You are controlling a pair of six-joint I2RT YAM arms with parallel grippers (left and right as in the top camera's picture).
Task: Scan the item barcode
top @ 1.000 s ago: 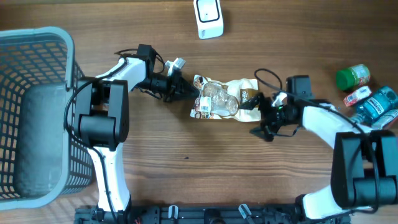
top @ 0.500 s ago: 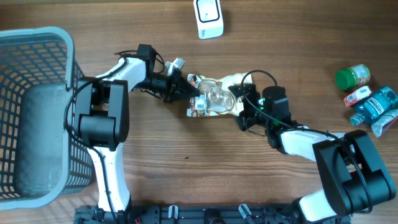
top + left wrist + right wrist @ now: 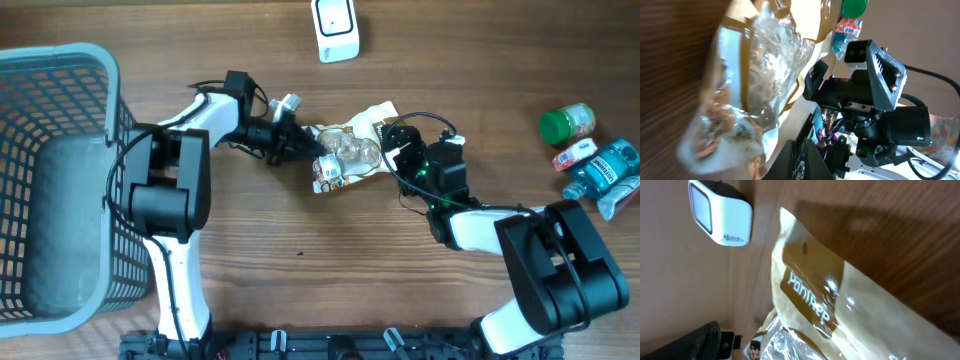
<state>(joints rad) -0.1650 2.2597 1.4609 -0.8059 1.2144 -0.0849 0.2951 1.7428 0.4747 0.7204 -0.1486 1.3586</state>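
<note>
Tan-and-clear plastic snack bag [image 3: 348, 155] at mid-table, your left gripper [image 3: 304, 150] clamped tight on its left end, your right gripper [image 3: 392, 148] spread wide at its right end, no grip visible, white scanner [image 3: 335, 28] beyond, near far table edge, grey basket [image 3: 60, 60] far left

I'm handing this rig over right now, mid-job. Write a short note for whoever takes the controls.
Left gripper: shut on the left end of the snack bag.
Right gripper: open, at the bag's right end, not gripping.
Scanner: on the table's far edge, apart from the bag.
Done: bag gripped mid-table.
Left: present the bag's barcode to the scanner; likely steady it with the right arm first.
</note>
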